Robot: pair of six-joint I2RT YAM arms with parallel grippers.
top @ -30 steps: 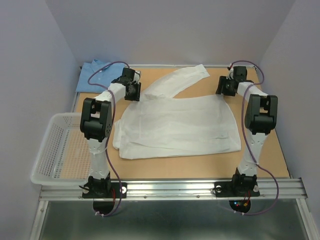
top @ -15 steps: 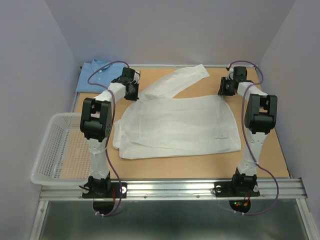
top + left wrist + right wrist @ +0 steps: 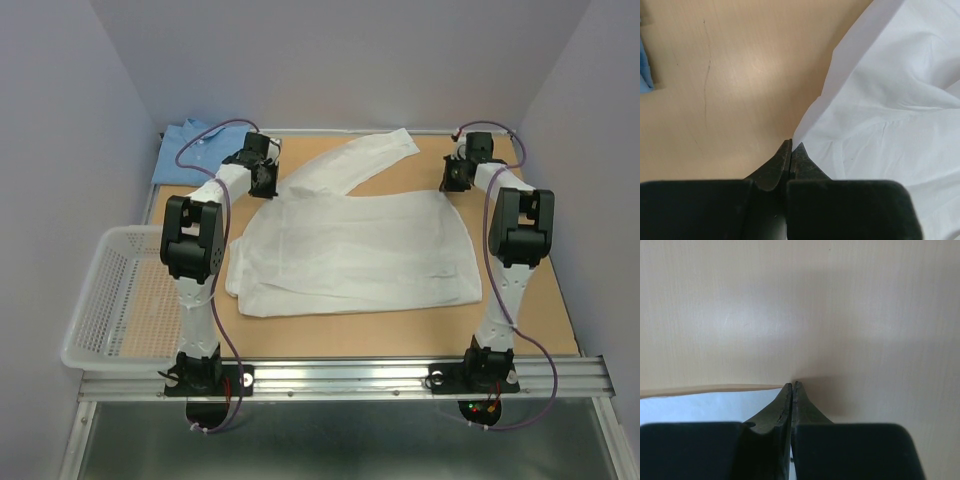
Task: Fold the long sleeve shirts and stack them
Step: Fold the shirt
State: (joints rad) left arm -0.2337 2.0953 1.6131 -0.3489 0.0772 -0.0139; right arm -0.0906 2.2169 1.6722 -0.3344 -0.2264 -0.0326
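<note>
While white shirt (image 3: 350, 250) sprawls, left gripper (image 3: 791, 146) closed

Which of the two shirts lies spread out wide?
The white shirt: it lies spread over the middle of the table. The blue shirt takes little room, in the far left corner.

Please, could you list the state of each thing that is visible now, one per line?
White shirt: spread wide, one sleeve stretched away.
Blue shirt: not spread, at the far left corner.
Basket: upright, at the left side.
Left tool: shut at the white shirt's edge.
Right tool: shut at the white shirt's edge.
</note>
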